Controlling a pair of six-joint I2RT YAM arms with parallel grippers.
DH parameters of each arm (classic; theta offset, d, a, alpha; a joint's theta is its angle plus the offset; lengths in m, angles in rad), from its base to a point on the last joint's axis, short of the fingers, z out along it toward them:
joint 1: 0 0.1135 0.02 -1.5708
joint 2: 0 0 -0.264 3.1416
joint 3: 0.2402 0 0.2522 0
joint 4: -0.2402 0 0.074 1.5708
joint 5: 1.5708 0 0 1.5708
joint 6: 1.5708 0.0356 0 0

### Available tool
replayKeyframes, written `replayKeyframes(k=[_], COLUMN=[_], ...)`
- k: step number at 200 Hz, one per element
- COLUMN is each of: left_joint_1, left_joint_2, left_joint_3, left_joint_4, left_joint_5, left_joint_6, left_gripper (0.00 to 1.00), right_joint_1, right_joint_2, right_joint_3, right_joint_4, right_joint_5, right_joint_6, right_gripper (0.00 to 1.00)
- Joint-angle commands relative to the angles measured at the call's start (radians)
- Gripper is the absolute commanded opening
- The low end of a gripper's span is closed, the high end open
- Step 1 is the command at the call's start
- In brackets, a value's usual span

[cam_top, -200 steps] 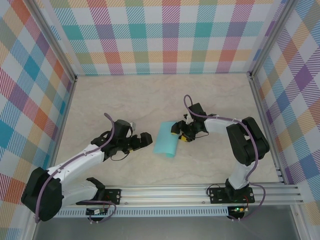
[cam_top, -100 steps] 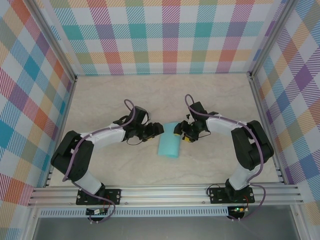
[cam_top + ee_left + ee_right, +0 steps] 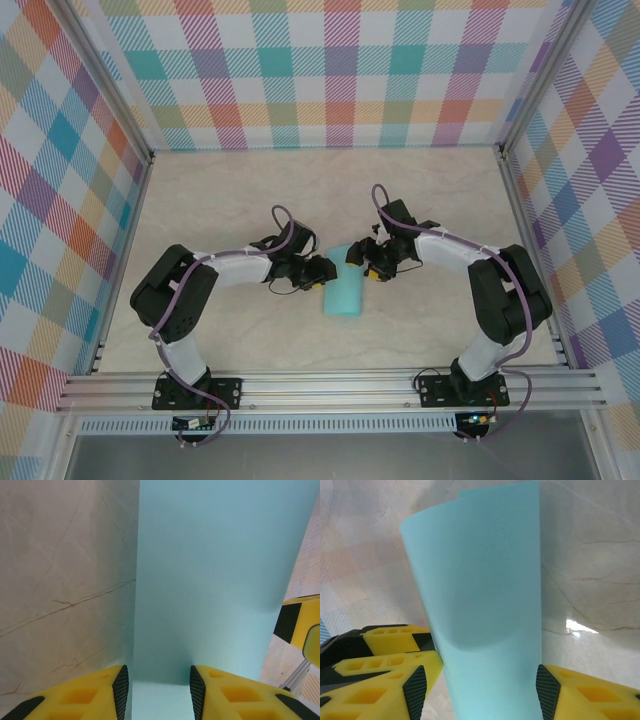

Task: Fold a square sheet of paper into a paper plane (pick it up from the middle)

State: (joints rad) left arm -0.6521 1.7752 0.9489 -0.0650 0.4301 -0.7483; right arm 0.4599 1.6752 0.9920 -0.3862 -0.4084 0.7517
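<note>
Turquoise square sheet of paper (image 3: 343, 292) sits mid-table (image 3: 250, 200), well off every edge, bowed up. Left gripper (image 3: 159, 680) half open astride its left edge, right gripper (image 3: 481, 685) wide with the sheet between its jaws, neither pinching. Risk: an uneven squeeze buckles or skews the sheet, so the crease lands off-centre

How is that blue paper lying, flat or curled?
Curled: the sheet of paper bows up off the table in a smooth arc, with no sharp crease visible.
</note>
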Motion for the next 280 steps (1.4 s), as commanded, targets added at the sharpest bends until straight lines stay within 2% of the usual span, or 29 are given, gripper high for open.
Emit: replayKeyframes(k=[1,41,79,120,164,189,222,246,280], left_joint_1=[-0.010,-0.011,-0.011,-0.011,-0.011,-0.011,-0.011,-0.011,-0.006], left_joint_2=[0.025,0.041,0.052,0.059,0.074,0.066,0.029,-0.048,-0.214], left_joint_3=[0.035,0.053,0.082,0.091,0.099,0.097,0.099,0.080,0.041], left_joint_4=[0.026,0.023,-0.013,-0.029,-0.039,-0.043,-0.062,-0.102,-0.203], left_joint_5=[0.022,0.030,0.025,0.019,0.020,0.014,-0.012,-0.115,-0.324], left_joint_6=[-0.007,-0.004,0.015,0.018,0.022,0.021,0.025,0.029,0.030], left_gripper=[0.39,0.38,0.37,0.37,0.37,0.36,0.38,0.42,0.43], right_joint_1=[-0.001,0.000,0.000,-0.001,-0.001,-0.001,-0.001,-0.001,0.001], right_joint_2=[-0.005,0.048,0.039,0.005,0.027,0.058,0.062,0.059,0.039], right_joint_3=[-0.012,-0.016,-0.024,-0.007,-0.056,-0.073,-0.070,-0.054,-0.025], right_joint_4=[0.016,0.026,0.003,-0.084,-0.001,0.071,0.118,0.130,0.162], right_joint_5=[-0.059,-0.060,-0.036,0.055,0.001,-0.052,-0.082,-0.086,-0.123], right_joint_6=[-0.014,-0.021,-0.030,-0.069,-0.041,-0.018,0.000,0.015,0.067], right_gripper=[0.67,0.67,0.74,0.81,0.81,0.76,0.58,0.48,0.44])
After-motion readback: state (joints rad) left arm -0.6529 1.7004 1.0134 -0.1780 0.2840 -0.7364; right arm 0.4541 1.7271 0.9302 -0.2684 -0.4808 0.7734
